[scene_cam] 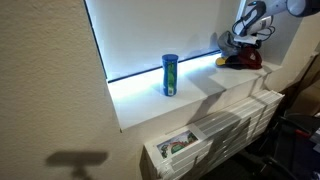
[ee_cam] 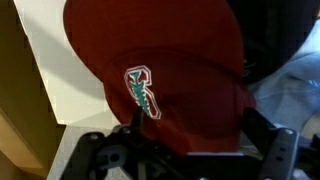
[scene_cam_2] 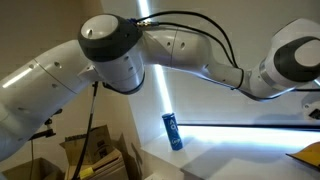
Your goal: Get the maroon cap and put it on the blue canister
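The maroon cap [scene_cam: 245, 60] lies at the far end of the white window sill [scene_cam: 200, 100]. In the wrist view it [ee_cam: 180, 70] fills the frame, with a green and white logo on its front. My gripper [scene_cam: 247, 40] is down on top of the cap. In the wrist view the gripper's [ee_cam: 198, 120] fingers stand apart on either side of the crown, open around it. The blue canister [scene_cam: 170, 74] with a green and white label stands upright in the middle of the sill, well away from the cap. It also shows in an exterior view [scene_cam_2: 172, 131].
Something yellow [scene_cam: 224, 62] lies just beside the maroon cap. The window pane [scene_cam: 160, 30] rises right behind the sill. A white radiator [scene_cam: 235, 125] and a box with items [scene_cam: 178, 146] sit below it. Cardboard boxes [scene_cam_2: 90, 155] stand on the floor.
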Robot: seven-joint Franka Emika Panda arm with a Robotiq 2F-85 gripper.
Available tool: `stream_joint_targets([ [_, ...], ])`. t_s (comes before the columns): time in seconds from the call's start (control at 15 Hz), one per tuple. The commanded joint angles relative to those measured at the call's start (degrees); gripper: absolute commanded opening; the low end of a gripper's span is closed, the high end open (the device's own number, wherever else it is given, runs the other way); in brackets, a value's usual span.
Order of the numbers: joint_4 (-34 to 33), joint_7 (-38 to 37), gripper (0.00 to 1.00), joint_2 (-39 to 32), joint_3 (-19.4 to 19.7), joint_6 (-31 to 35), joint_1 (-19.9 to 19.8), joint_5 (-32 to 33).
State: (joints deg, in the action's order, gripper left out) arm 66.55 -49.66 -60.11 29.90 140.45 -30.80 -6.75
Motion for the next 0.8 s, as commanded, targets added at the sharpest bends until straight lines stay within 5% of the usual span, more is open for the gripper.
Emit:
stream_joint_targets([
  [0.0,-0.43,-0.22,1.0,-0.77,-0.01,0.01,-0.05,0.0],
  [0.2,-1.18,-0.3,1.0,-1.05,0.0,0.01,-0.3,0.0],
  [0.53,-2.66,-3.32,1.0,-1.54,0.86,16.33,-2.33,-1.77],
  [0.73,-1.42,-2.98,1.0,-1.05,1.0,12.98,-1.19,-0.62],
])
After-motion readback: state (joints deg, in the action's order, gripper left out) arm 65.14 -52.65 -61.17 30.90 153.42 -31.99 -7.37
